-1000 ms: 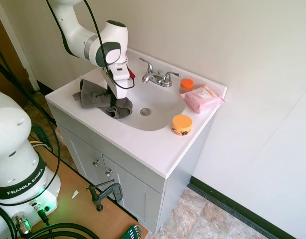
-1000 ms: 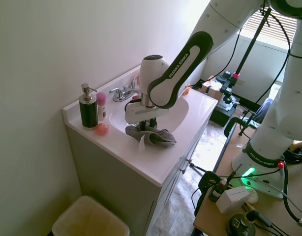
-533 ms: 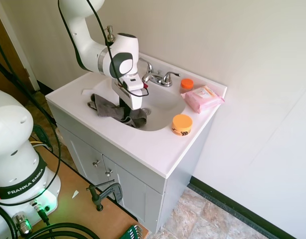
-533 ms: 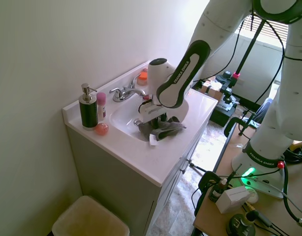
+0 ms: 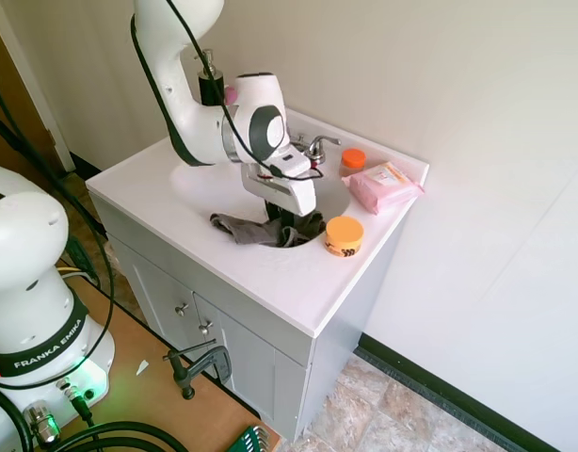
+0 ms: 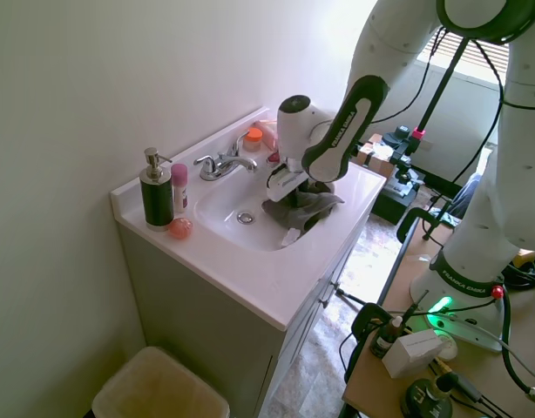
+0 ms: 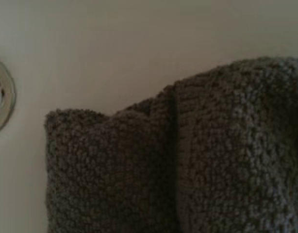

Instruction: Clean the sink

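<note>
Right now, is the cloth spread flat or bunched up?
Bunched. The cloth lies crumpled in folds over the sink's front rim, part in the basin, under the hand.

One camera looks down from high at the front corner of the white vanity, facing the wall, with the glossy white oval sink (image 5: 200,184) at mid-distance. A second looks from the opposite end, along the same sink (image 6: 228,213). Both share the basin. The wrist camera sits very close above a grey terry cloth (image 7: 188,165).
</note>
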Robot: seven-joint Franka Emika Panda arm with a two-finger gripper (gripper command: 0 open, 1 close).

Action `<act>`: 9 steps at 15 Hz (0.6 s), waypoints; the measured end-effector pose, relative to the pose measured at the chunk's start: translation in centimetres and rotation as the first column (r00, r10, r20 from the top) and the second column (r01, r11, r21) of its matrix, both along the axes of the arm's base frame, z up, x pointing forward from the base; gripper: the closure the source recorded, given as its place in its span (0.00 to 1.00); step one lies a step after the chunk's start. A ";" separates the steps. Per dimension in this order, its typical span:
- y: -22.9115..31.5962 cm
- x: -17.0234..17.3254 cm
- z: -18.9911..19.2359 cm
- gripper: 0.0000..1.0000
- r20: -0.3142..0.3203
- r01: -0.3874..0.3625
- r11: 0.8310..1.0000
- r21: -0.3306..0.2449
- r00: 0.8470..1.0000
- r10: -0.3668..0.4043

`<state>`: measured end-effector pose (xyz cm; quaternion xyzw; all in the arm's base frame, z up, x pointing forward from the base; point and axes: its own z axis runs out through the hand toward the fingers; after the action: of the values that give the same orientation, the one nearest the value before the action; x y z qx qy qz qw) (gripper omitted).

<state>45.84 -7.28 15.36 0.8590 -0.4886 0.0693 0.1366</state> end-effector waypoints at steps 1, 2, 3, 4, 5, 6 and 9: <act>-0.2 0.1 0.1 1.00 0.016 -0.017 1.000 -0.015 1.000 0.017; -0.4 0.1 0.3 1.00 0.035 -0.032 0.999 -0.029 0.999 0.033; -0.7 0.2 0.4 1.00 0.057 -0.046 0.998 -0.039 0.997 0.048; -1.0 0.2 0.6 1.00 0.082 -0.057 0.997 -0.045 0.995 0.061; -1.2 0.2 0.6 1.00 0.106 -0.068 0.996 -0.049 0.992 0.073; -1.1 0.2 0.5 1.00 0.127 -0.078 0.996 -0.052 0.988 0.084; -0.3 -0.2 0.0 1.00 0.188 -0.106 0.993 -0.061 0.975 0.115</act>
<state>45.63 -7.58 15.40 0.8704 -0.4490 0.1716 0.1068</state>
